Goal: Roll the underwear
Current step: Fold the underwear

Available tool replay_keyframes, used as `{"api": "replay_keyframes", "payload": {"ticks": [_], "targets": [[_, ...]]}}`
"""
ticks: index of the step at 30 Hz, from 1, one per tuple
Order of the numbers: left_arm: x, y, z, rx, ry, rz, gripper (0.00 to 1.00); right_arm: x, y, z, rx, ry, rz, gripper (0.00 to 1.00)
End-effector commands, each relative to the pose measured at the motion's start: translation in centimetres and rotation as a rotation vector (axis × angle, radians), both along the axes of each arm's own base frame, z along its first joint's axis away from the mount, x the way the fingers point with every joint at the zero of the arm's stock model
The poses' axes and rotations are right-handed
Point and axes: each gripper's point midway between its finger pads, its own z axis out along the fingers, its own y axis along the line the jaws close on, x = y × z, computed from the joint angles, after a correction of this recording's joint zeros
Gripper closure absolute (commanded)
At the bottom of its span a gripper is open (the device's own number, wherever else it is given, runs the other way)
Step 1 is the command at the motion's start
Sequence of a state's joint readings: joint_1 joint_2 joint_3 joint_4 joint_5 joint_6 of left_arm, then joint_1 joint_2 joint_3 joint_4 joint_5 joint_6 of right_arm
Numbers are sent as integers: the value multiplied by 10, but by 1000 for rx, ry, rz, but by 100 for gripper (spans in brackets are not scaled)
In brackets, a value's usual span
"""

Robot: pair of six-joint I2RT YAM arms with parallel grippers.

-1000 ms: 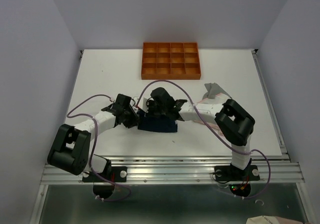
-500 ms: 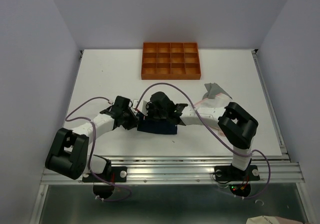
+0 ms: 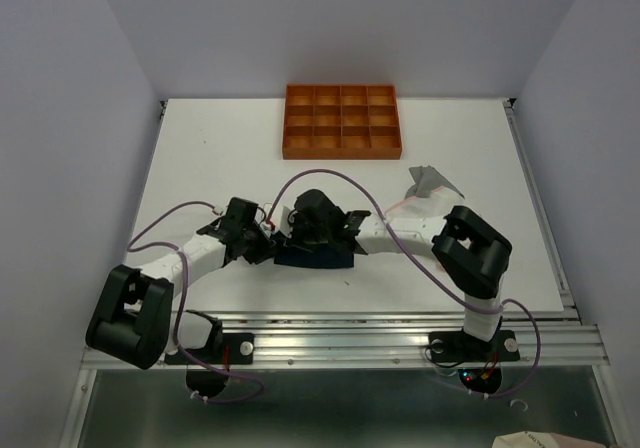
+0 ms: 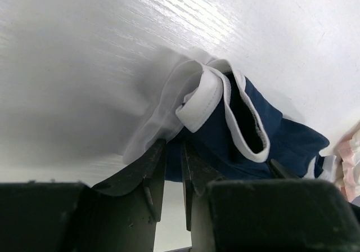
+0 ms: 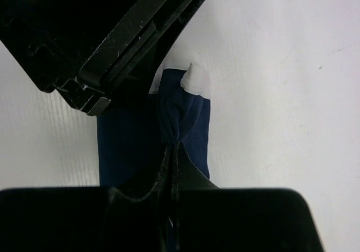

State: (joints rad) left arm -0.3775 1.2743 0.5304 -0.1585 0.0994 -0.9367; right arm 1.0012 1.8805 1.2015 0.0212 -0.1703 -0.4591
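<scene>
The navy underwear (image 3: 318, 257) with white trim lies bunched on the table between both arms. In the left wrist view its white waistband (image 4: 203, 97) curls up over the navy cloth (image 4: 264, 122). My left gripper (image 4: 173, 146) has its jaws nearly together, pinching the cloth's left edge. My right gripper (image 5: 173, 143) is shut on a raised navy fold (image 5: 179, 114), with the left gripper's black body (image 5: 107, 32) right beyond it. A pale pink-white garment (image 4: 349, 153) peeks in at the right edge. The grey garment (image 3: 431, 181) lies crumpled at the right.
An orange tray (image 3: 342, 121) with several compartments sits at the back centre of the white table (image 3: 220, 148). Purple cables (image 3: 330, 175) arch above both forearms. The table's metal front rail (image 3: 340, 320) runs under the arm bases.
Both wrists have slid slightly toward the front edge with the navy cloth. The left jaws have narrowed onto its edge.
</scene>
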Motion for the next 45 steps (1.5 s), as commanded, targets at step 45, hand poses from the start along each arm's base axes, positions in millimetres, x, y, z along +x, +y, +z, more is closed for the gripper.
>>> {"api": "replay_keyframes", "payload": {"ticks": [45], "targets": [[-12, 6, 37, -45, -81, 84, 69, -2, 21, 6, 48, 128, -103, 98]]}}
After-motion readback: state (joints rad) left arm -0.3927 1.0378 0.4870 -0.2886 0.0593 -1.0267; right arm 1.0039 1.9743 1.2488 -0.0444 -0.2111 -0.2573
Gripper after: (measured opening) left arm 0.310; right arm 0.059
